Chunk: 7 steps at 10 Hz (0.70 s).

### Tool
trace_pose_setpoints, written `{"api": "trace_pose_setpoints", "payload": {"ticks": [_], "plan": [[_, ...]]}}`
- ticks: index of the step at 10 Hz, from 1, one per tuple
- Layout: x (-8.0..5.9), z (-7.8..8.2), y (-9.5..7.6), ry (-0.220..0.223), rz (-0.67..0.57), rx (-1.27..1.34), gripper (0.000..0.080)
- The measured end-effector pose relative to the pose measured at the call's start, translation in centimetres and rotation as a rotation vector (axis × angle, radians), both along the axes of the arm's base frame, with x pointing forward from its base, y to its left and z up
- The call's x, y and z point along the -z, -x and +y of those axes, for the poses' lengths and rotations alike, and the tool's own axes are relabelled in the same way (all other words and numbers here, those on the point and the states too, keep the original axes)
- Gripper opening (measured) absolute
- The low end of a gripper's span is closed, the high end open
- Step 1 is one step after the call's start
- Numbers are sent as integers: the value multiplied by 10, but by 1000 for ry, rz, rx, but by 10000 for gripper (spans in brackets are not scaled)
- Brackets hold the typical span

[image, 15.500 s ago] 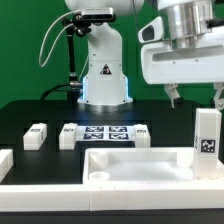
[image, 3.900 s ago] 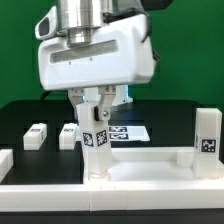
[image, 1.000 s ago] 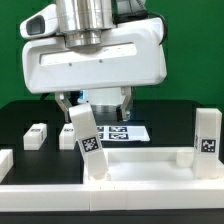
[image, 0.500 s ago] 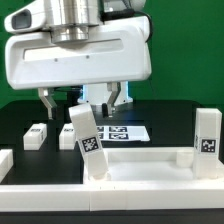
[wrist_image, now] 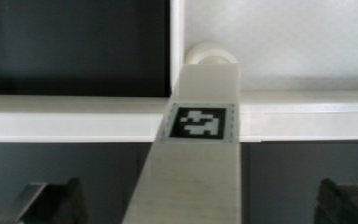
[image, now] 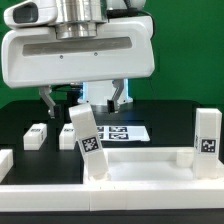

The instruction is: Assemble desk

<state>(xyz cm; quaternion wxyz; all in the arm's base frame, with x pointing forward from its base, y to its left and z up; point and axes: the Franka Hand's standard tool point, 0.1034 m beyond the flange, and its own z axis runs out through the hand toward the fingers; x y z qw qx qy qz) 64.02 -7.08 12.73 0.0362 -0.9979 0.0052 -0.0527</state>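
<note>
The desk's white slab (image: 150,163) lies near the front of the table, raised rim up. A white leg post (image: 85,140) with a black-and-white tag stands in its corner on the exterior view's left, leaning over. My gripper (image: 82,99) hangs open just above the post's top, one finger on each side and neither touching it. In the wrist view the post (wrist_image: 197,165) runs up between my dark fingertips (wrist_image: 51,203) to the slab's rim (wrist_image: 78,115), with wide gaps on both sides. A second tagged leg post (image: 207,139) stands upright at the exterior view's right.
Two more small white leg posts (image: 36,136) (image: 67,134) lie on the black table at the exterior view's left. The marker board (image: 125,132) lies behind the slab. A low white rail (image: 110,198) runs along the front edge. The arm's base stands at the back.
My open gripper has shifted toward the exterior view's left and slightly up over the last second. The leaning leg post has not moved.
</note>
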Motion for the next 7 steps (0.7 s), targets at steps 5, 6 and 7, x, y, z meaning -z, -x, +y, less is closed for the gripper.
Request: {"api": "trace_pose_setpoints", "payload": {"ticks": [5, 6, 7], "plan": [[13, 19, -8, -18, 43, 19, 649], [13, 18, -8, -18, 43, 28, 626], [13, 18, -8, -20, 45, 51, 626]]}}
